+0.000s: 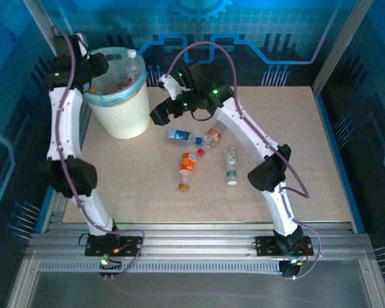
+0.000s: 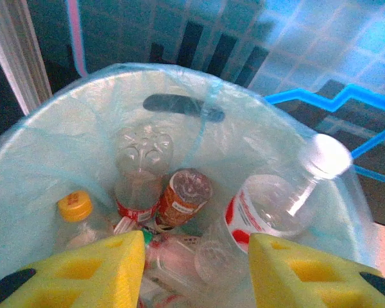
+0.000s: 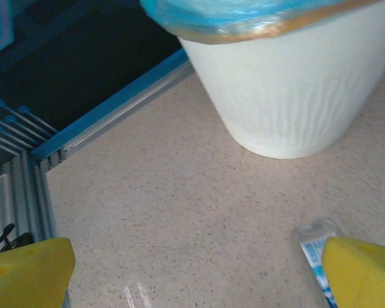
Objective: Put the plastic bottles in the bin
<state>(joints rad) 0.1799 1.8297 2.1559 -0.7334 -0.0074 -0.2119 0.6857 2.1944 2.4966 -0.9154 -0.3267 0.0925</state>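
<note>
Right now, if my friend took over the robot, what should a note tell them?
Left gripper: open, empty, above the bin.
Right gripper: open, empty, high over the table, next to the blue-label bottle.
Done: several bottles lie in the bin.
Left to do: four on the table, namely the blue-label bottle, red-label bottle, orange bottle and green-label bottle.
</note>
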